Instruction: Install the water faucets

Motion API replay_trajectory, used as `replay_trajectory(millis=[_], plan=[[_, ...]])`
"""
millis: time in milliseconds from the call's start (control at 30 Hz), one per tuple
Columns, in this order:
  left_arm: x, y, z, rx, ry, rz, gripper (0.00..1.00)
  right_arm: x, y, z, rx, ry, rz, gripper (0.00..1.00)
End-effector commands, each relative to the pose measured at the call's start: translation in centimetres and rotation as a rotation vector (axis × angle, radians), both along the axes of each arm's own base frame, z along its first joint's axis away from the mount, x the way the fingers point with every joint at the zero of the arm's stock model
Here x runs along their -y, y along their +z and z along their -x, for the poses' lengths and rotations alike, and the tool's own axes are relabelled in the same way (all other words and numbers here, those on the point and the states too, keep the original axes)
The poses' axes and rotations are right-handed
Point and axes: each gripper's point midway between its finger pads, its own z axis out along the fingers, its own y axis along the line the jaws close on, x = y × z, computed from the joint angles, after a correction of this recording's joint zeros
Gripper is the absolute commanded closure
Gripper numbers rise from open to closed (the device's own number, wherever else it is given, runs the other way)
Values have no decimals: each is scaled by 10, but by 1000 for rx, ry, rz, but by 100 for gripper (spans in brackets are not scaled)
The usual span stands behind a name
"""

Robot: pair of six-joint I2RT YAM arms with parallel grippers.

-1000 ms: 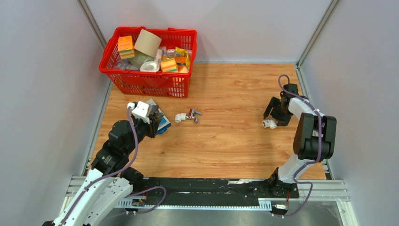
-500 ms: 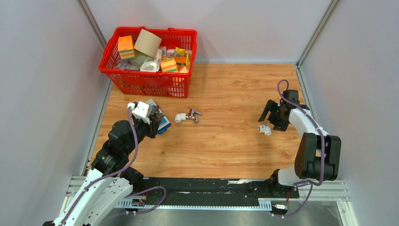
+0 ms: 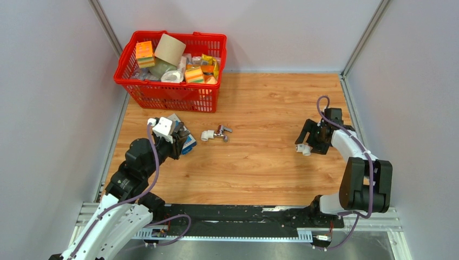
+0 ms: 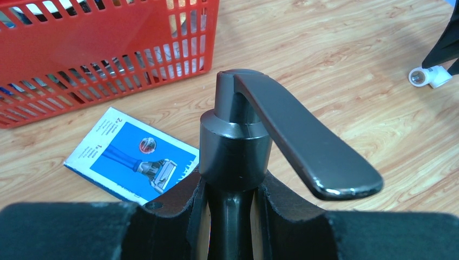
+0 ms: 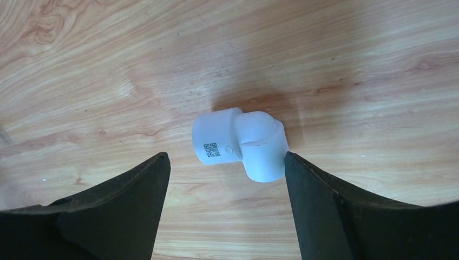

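Observation:
The dark grey faucet (image 4: pixel 235 146) stands upright between the fingers of my left gripper (image 4: pixel 231 189), which is shut on its stem; its flat handle (image 4: pixel 308 146) points right. In the top view that gripper (image 3: pixel 181 142) sits near the table's left side. The chrome faucet (image 3: pixel 216 133), with a white elbow on it, lies on the wood just right of it. A separate white elbow fitting (image 5: pixel 241 143) lies on the table at the tips of my open right gripper (image 5: pixel 226 162), close against the right finger (image 5: pixel 319 200). From above, this elbow (image 3: pixel 304 149) is at the right gripper (image 3: pixel 306 144).
A flat blue-and-white box (image 4: pixel 132 157) lies on the wood beside the left gripper. A red basket (image 3: pixel 170 67) full of packages stands at the back left. Grey walls close in the table on the left, back and right.
The right gripper was already open at the white elbow, which ended up a little nearer and to the left. It pulled back, then came over the elbow again. The left arm has not moved.

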Motion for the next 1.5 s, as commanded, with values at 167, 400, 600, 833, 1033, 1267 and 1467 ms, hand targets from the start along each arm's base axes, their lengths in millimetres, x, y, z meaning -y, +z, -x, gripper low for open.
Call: replay_trajectory(millis=[167, 400, 600, 833, 1033, 1267, 1467], plan=[[4, 15, -4, 55, -14, 17, 100, -34, 3, -2, 29, 66, -77, 18], [4, 14, -4, 51, -16, 17, 100, -19, -11, 9, -7, 13, 27, 27], [4, 13, -5, 49, -17, 14, 100, -16, -21, 13, -37, 18, 73, 37], [4, 15, -4, 55, -15, 16, 100, -17, -29, 9, -38, 38, 158, 35], [4, 14, -4, 54, -15, 17, 100, -20, -36, 5, -43, 71, 213, 34], [4, 15, -4, 56, -18, 18, 100, -12, -40, 5, -44, 52, 273, 39], [2, 16, -4, 57, -12, 21, 100, -8, -42, 1, -33, 37, 309, 41]])
